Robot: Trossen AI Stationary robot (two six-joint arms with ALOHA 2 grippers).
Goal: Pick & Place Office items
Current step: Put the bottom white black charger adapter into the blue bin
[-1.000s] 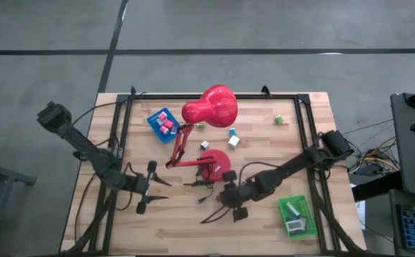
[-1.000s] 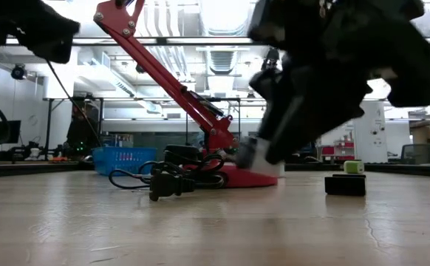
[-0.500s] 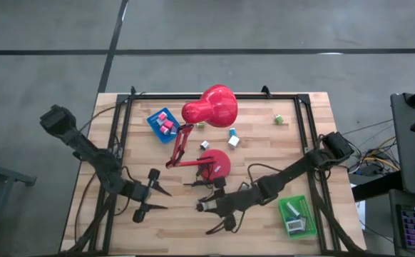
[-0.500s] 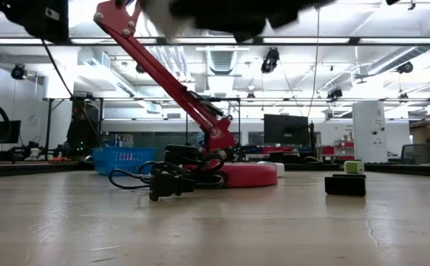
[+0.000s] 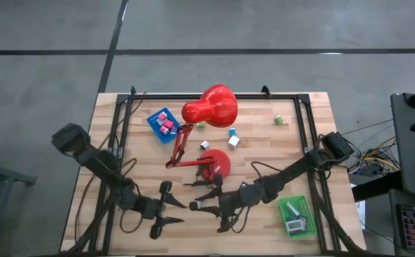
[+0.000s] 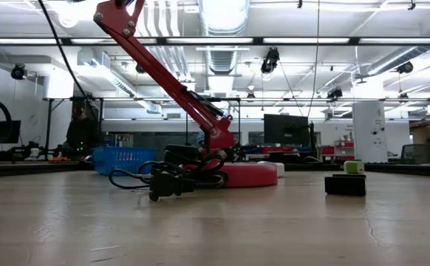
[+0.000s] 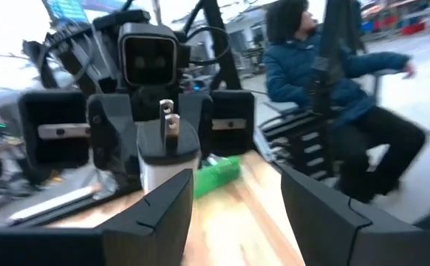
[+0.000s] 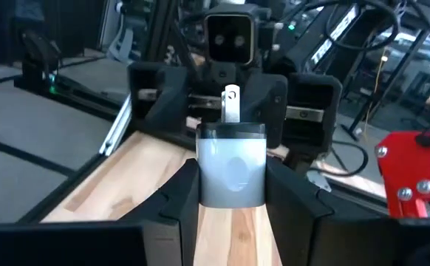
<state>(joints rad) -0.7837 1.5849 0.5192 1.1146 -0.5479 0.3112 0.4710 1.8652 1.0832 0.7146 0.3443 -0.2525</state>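
Fingers of the right gripper (image 8: pixel 230 199) pinch a small white plug adapter (image 8: pixel 231 171) by its flat sides, prongs pointing away toward the left gripper (image 5: pixel 170 216), whose fingers stand spread and empty just opposite, above the near-middle of the tabletop (image 5: pixel 264 143).

The adapter looks like a light, rigid plastic block with smooth faces, likely slippery; the broad flat sides seem the sound place to grip, leaving the metal prongs free. A receiving hold would probably have to take the faces the right fingers leave bare.

Other office items lie well apart: pink blocks in a blue tray (image 5: pixel 155 121) at the far left, a teal and white block (image 5: pixel 232 138) beside the red desk lamp (image 5: pixel 209 107), a green block (image 5: pixel 279 119) near the far right, and pieces in a green tray (image 5: pixel 300 221) at the near right corner.

The lamp's base and its dark coiled cord (image 6: pixel 167 177) sit just behind the two grippers, narrowing that side. The near strip of tabletop shows bare wood, though its front edge is close.
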